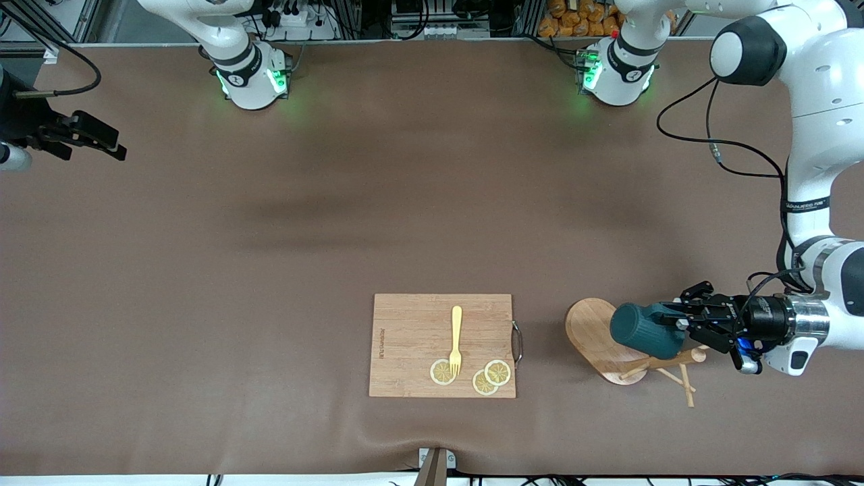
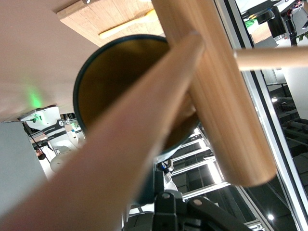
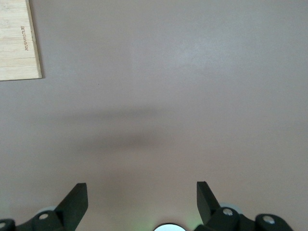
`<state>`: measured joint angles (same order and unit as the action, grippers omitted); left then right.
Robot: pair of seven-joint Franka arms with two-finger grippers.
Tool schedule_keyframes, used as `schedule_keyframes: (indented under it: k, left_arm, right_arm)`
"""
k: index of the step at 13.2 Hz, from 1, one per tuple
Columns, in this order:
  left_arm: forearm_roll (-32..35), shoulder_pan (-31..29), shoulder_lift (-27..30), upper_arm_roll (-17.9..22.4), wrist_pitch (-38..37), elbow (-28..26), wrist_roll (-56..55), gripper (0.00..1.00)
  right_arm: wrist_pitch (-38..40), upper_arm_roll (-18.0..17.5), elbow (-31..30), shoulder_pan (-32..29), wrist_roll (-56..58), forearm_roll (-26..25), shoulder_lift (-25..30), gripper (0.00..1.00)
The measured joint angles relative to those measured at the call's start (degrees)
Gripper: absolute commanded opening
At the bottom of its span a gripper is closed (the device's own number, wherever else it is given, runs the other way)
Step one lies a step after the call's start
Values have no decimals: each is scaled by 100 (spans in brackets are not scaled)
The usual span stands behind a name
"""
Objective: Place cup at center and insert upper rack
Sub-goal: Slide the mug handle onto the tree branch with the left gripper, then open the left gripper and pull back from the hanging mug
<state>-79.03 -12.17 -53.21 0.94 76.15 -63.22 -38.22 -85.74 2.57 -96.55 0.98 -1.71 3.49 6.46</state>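
The left pincer (image 1: 678, 324) grips the cup (image 1: 644, 331) over the upright upper rack (image 1: 607, 344) near the table's front edge at the left arm's end. The cup looks rigid, glazed, probably slippery; the rim suits gripping. The right pincer (image 3: 142, 199) waits open.

1. The cup (image 1: 644, 330): dark teal, ribbed, mustard-yellow inside, tipped on its side, clamped in the left end effector (image 1: 682, 322) over the rack.
2. The upper rack (image 1: 604, 337): light wooden mug tree upright on the desk, oval base flat on the table, post standing up, pegs sticking out.
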Motion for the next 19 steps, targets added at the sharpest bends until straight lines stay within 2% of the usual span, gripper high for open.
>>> schedule_keyframes:
  k: [15,17,18,19]
  left_arm:
    - [-152,-64,-110,-3,-4,-1,258,0]
    - [-154,-64,-119,-3,-5,-1,313,30]
    - [-165,-64,-128,-5,-5,-1,325,50]
    - [-171,-65,-137,-4,-5,-2,326,62]
  right_arm:
    - [-63,-7,0,13,0,0,0,100]
    - [-91,-7,-7,13,3,-6,0,100]
    - [-141,-7,-16,14,11,-39,-2,100]
    - [-204,-7,-26,14,26,-134,-8,100]
